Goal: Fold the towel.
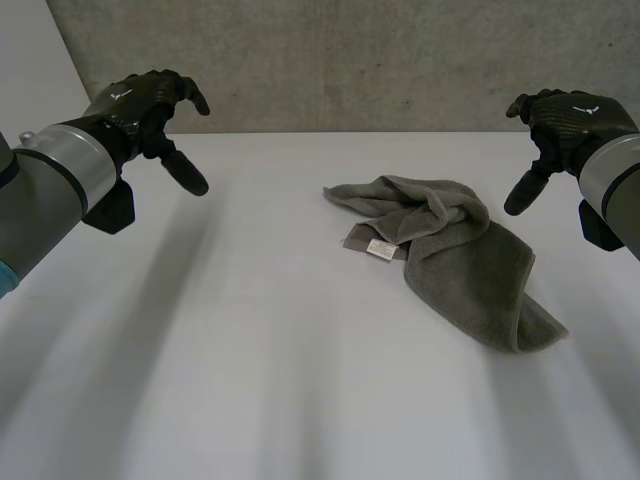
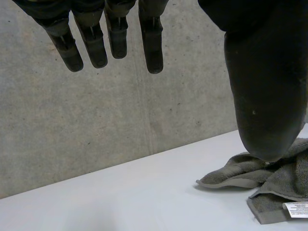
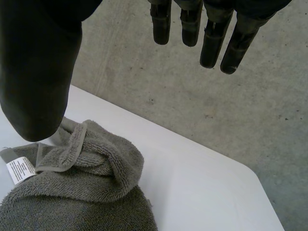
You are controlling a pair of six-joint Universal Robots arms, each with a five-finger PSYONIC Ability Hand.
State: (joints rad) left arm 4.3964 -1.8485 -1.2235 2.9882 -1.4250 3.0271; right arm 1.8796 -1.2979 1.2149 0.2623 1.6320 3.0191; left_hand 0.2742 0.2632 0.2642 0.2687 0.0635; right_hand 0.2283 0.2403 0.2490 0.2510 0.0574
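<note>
The towel (image 1: 455, 255) is grey-green terry cloth with a thick, loopy pile. It lies crumpled on the smooth white table (image 1: 250, 330). Its far end is bunched into soft folds and its near end is flatter, like a long tongue. A small white label (image 1: 380, 249) sits on the flat woven hem at the towel's left edge. The left hand (image 1: 145, 105) hangs in the air well apart to the towel's left, its fingers spread and loose, holding nothing. The right hand (image 1: 560, 120) hangs near the towel's far right side, also spread and empty. Behind the towel stands a rough concrete wall (image 1: 350, 50).
</note>
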